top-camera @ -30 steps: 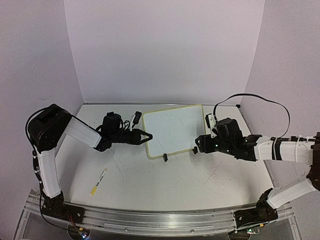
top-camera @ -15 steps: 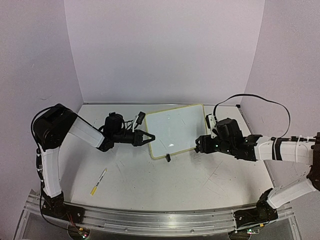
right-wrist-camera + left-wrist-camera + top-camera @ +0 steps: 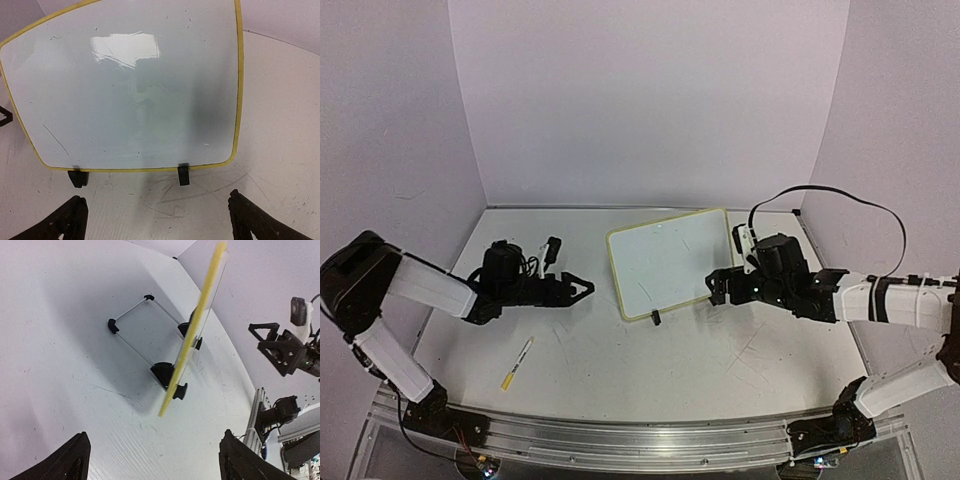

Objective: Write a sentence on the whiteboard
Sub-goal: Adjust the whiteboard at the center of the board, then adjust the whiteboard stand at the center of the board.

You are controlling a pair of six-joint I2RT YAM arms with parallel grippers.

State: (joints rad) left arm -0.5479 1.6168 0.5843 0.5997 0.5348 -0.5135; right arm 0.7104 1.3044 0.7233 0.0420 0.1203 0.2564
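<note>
The whiteboard (image 3: 665, 263), white with a pale yellow rim, stands tilted on its black clip feet (image 3: 655, 318) at mid-table. Its face is blank apart from faint smudges. My left gripper (image 3: 580, 290) is open, a short way left of the board and apart from it. In the left wrist view the whiteboard (image 3: 196, 325) shows edge-on beyond my open left gripper (image 3: 155, 460). My right gripper (image 3: 713, 289) is open at the board's lower right corner. In the right wrist view the whiteboard (image 3: 130, 85) fills the frame above my open right gripper (image 3: 157, 220), which holds nothing.
A white marker with a yellow end (image 3: 517, 362) lies on the table near the front left, apart from both grippers. A thin wire stand with black feet (image 3: 131, 326) sits behind the board. Side walls close in the table on the left and right.
My left gripper opened and drew back to the left, away from the board's left edge. My right gripper opened wider. The board stays standing.
</note>
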